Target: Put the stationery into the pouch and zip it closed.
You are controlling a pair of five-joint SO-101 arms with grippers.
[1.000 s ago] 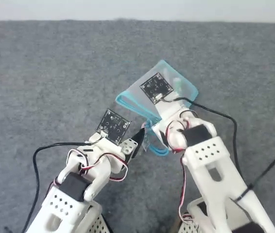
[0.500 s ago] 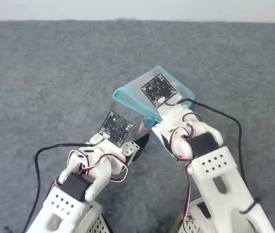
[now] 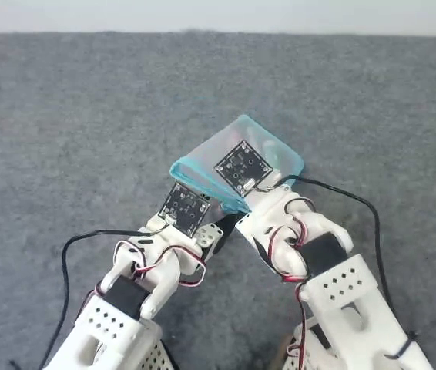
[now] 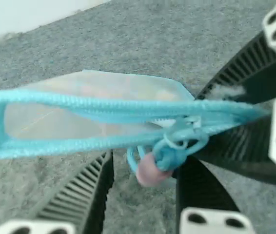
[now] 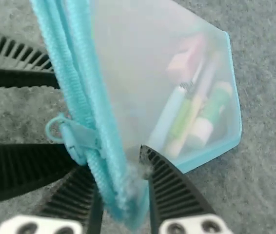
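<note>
Pouch (image 3: 266, 143), one, stationery (image 5: 191, 117) inside, pinched by right tool (image 5: 121, 165); left tool (image 4: 143, 168) spread around one zipper pull (image 4: 171, 145).

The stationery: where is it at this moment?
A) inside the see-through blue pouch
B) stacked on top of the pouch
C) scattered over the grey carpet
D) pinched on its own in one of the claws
A: in the right wrist view the stationery shows through the clear wall of the pouch, lying inside it.
</note>
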